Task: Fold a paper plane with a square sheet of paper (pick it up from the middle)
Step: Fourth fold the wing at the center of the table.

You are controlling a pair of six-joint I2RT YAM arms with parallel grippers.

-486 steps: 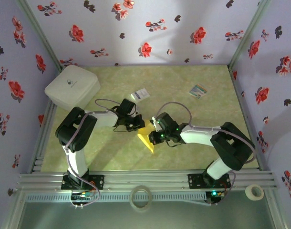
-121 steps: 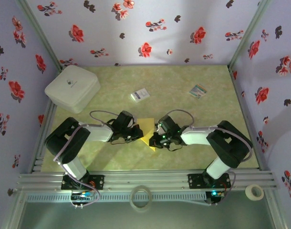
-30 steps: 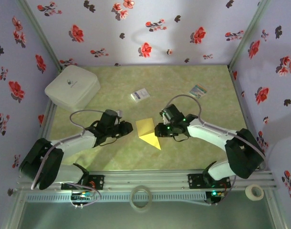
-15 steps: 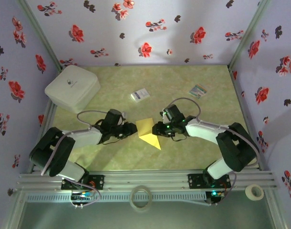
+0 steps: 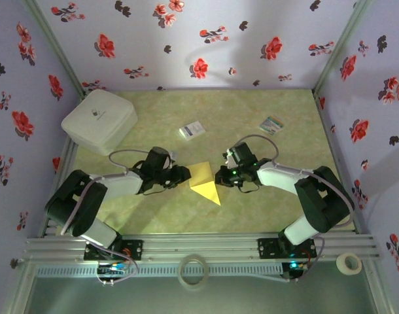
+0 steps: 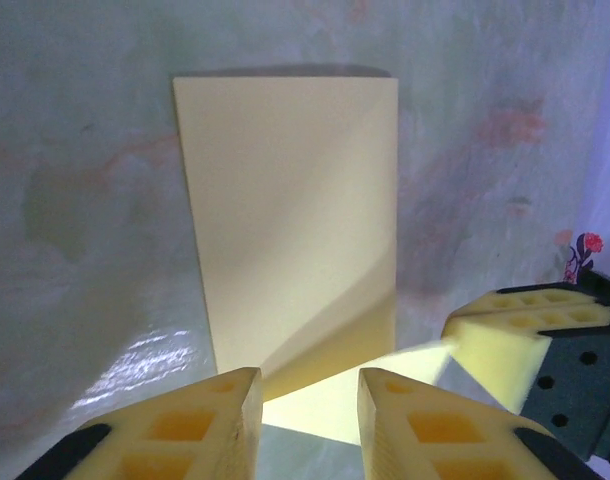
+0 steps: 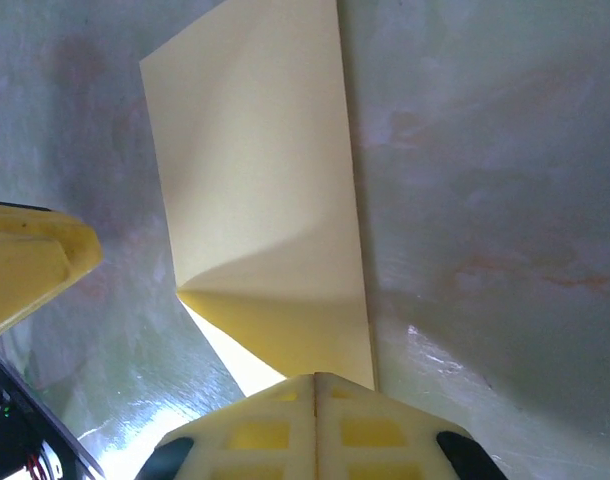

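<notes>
The yellow sheet (image 5: 203, 180), part-folded with one end tapering to a point, lies mid-table between my two wrists. My right gripper (image 7: 315, 385) is pressed fully closed at its edge and seems to nip a lifted corner. My left gripper (image 6: 307, 392) stands partly open astride the opposite edge, holding nothing. I judge the danger to be a skewed crease or a tear, since paper this thin could slide on the glossy green table (image 5: 265, 203) if one side pulls before the other clamps. Beyond lie a small white card (image 5: 192, 129), a striped card (image 5: 272, 124) and a white box (image 5: 99, 120), within floral walls (image 5: 186, 39).
</notes>
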